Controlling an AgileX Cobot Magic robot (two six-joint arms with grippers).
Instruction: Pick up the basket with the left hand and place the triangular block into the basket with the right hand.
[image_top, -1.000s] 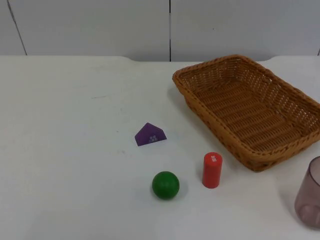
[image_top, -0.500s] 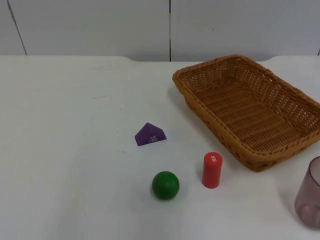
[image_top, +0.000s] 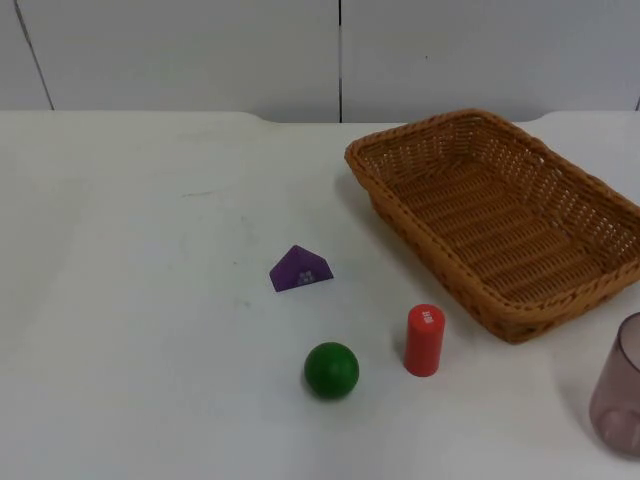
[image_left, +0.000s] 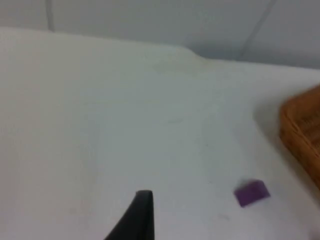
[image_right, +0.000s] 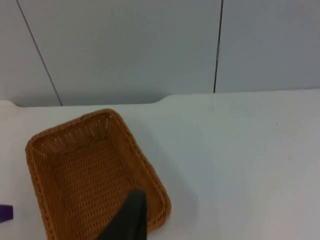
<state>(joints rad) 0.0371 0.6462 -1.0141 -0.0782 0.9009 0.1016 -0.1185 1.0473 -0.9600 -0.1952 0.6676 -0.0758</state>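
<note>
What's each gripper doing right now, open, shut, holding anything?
Left gripper: above the bare table, holding nothing; open or shut cannot be told.
Right gripper: above the basket, holding nothing; open or shut cannot be told.

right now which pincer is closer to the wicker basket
Right, judging by the wrist views: the right pincer hangs just short of the wicker basket; the left pincer is well off to its side, over bare table.

White markings show on the red cylinder's (image_top: 424, 340) top end and on the purple triangular block's (image_top: 300, 269) face; neither can be read.
</note>
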